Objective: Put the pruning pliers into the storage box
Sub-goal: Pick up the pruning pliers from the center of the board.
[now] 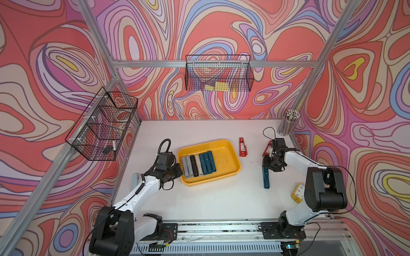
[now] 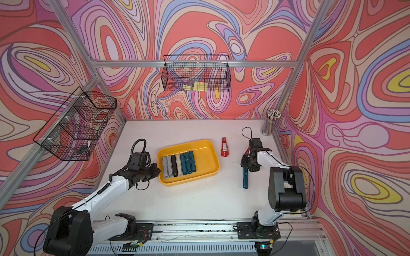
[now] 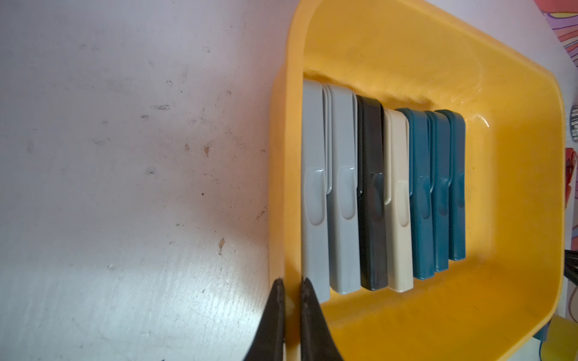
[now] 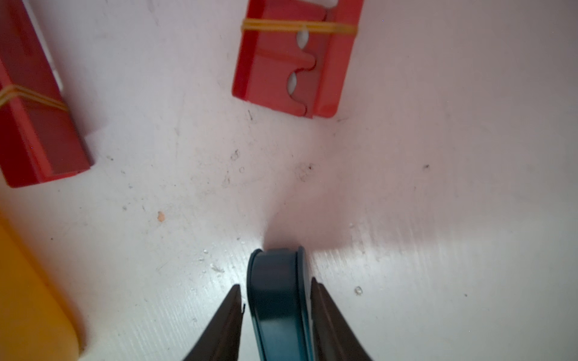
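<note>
Pliers [image 1: 198, 165] are lying seven in the box [image 1: 228, 165], three outside; left gripper [image 3: 291, 283] is pinching its rim, right gripper [image 4: 276, 283] gaping around a teal one [image 1: 266, 177].

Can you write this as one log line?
left jaws: shut on box rim | right jaws: open around teal bar | box: seven bars inside

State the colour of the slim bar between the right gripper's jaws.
Dark teal; the slim plastic bar shows best in the right wrist view.
</note>
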Tool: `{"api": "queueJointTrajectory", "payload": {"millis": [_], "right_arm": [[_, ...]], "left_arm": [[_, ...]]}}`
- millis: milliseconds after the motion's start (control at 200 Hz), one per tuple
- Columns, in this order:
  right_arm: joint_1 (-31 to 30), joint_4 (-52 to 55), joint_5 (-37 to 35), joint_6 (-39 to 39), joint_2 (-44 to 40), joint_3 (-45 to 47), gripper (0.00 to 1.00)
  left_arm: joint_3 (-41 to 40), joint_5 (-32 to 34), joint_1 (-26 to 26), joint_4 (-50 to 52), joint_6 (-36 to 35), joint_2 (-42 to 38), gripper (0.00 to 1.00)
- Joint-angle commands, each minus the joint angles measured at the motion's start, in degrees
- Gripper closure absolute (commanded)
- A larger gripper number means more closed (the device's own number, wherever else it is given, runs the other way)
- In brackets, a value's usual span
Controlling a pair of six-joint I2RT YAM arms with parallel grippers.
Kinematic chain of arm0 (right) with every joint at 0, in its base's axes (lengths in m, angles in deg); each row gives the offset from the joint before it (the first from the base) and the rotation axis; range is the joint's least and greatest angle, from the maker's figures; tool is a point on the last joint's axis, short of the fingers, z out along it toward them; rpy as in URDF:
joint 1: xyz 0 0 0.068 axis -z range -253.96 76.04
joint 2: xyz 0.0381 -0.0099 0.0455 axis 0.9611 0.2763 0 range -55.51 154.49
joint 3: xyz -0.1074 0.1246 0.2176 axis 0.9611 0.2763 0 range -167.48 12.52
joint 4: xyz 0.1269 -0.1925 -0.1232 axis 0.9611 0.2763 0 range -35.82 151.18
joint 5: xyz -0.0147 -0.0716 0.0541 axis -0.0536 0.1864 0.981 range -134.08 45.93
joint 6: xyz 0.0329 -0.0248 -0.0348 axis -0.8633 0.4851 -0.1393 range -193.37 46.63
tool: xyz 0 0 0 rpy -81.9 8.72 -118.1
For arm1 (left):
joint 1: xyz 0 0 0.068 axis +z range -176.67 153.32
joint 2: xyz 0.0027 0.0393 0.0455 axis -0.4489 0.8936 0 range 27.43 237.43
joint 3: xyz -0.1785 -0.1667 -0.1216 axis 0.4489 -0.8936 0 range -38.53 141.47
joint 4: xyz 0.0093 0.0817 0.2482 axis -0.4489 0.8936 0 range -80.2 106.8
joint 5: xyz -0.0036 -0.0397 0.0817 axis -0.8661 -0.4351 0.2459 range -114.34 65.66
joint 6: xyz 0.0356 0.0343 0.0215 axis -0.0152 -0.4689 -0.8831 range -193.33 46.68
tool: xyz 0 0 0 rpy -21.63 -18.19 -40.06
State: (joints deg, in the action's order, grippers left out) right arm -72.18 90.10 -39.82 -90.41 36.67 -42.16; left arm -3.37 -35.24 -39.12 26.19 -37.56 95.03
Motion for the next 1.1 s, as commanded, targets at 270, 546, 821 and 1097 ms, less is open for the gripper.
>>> {"api": "queueJointTrajectory", "payload": {"millis": [270, 546, 821, 1097], "right_arm": [[-1.3, 0.5, -1.4, 0.8, 0.8, 2.2, 0.63], [-1.9, 0.2, -1.6, 0.5, 1.4, 2.6, 0.68], [-2.7, 0.5, -2.0, -0.2, 2.3, 1.8, 0.75], [-4.2, 2.4, -2.1, -0.8, -0.2, 0.1, 0.75]], "left_arm": [[0.9, 0.1, -0.4, 0.8, -1.1, 0.1, 0.97], [1.2, -0.3, -0.4, 0.6, -0.9, 0.7, 0.97], [1.1, 0.1, -0.4, 1.0, -1.1, 0.2, 0.97], [1.2, 0.2, -0.4, 0.9, -1.1, 0.4, 0.97]]}}
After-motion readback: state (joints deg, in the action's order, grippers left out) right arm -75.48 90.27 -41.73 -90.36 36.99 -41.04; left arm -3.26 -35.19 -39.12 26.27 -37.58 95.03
